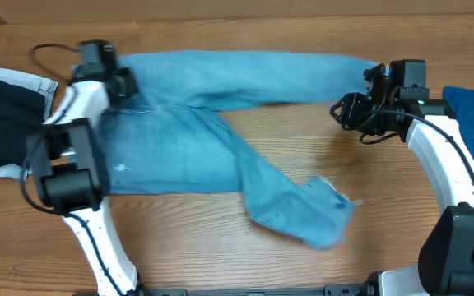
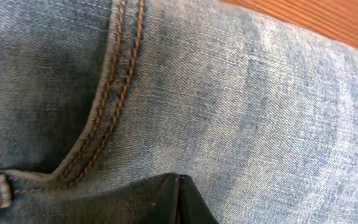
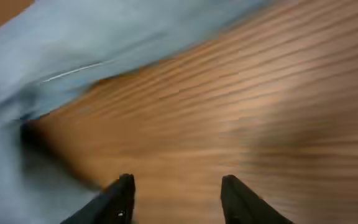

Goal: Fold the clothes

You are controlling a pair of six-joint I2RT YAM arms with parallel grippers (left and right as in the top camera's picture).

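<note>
- Jeans: faded light-blue; one leg straight, the other angled, hem frayed.
- Left gripper: closed tight against the denim.
- Right gripper: jaws apart, empty, over table.

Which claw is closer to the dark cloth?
Left. The left claw is shut on the jeans near the dark cloth; the right claw hangs open over wood far across.

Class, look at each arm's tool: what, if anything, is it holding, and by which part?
Left tool: shut on the light-blue jeans, apparently near the pocket seam at the waist. Right tool: open, nothing held.
</note>
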